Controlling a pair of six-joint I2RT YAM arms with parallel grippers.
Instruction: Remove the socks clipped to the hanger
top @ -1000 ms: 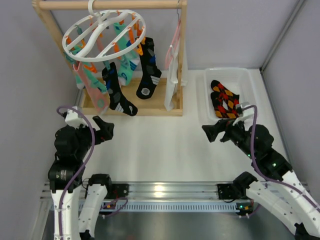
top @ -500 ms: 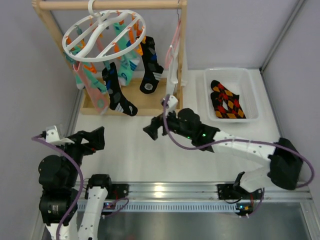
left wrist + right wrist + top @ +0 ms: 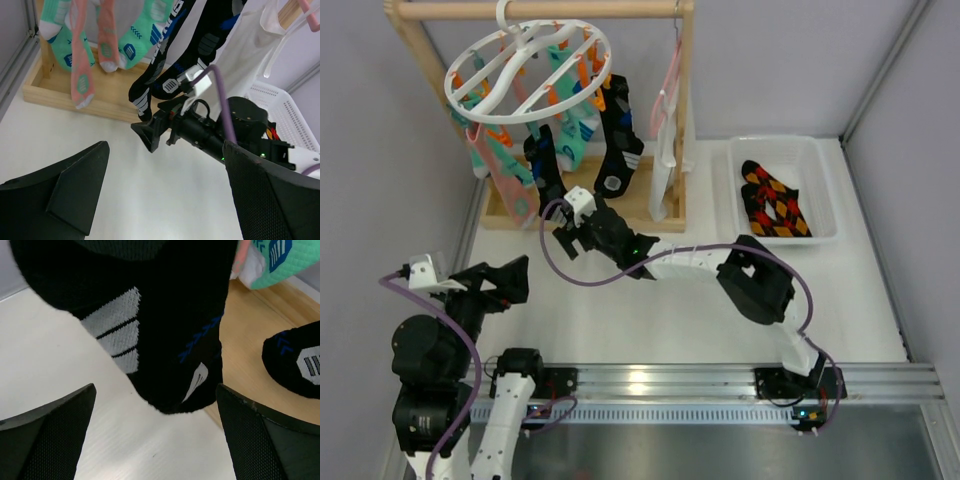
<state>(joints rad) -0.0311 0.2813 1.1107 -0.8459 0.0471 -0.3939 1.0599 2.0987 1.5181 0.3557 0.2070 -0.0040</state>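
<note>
Socks (image 3: pixel 570 145) are hanging from the orange and teal clips of the white ring hanger (image 3: pixel 525 70), which is hooked on the top bar of the wooden rack (image 3: pixel 540 10) at the far left of the table (image 3: pixel 650 320). The right gripper (image 3: pixel 565 240) is reaching far across to the left, its jaws standing wide apart at the toe of a black sock (image 3: pixel 165 340) with blue and white marks. In the right wrist view that toe is dangling in the gap between the two fingers (image 3: pixel 50 440), and neither pad is visibly pressing the fabric. A second black sock (image 3: pixel 295 360) is hanging just to the right over the rack's wooden base, with a mint-teal sock (image 3: pixel 142 35) and a salmon-pink sock (image 3: pixel 80 65) further left. The left gripper (image 3: pixel 505 275) is hovering near the left edge, jaws fully spread and gripping nothing. A diamond-patterned sock (image 3: pixel 770 200) is lying in the white bin (image 3: pixel 828 195) at far right.
</note>
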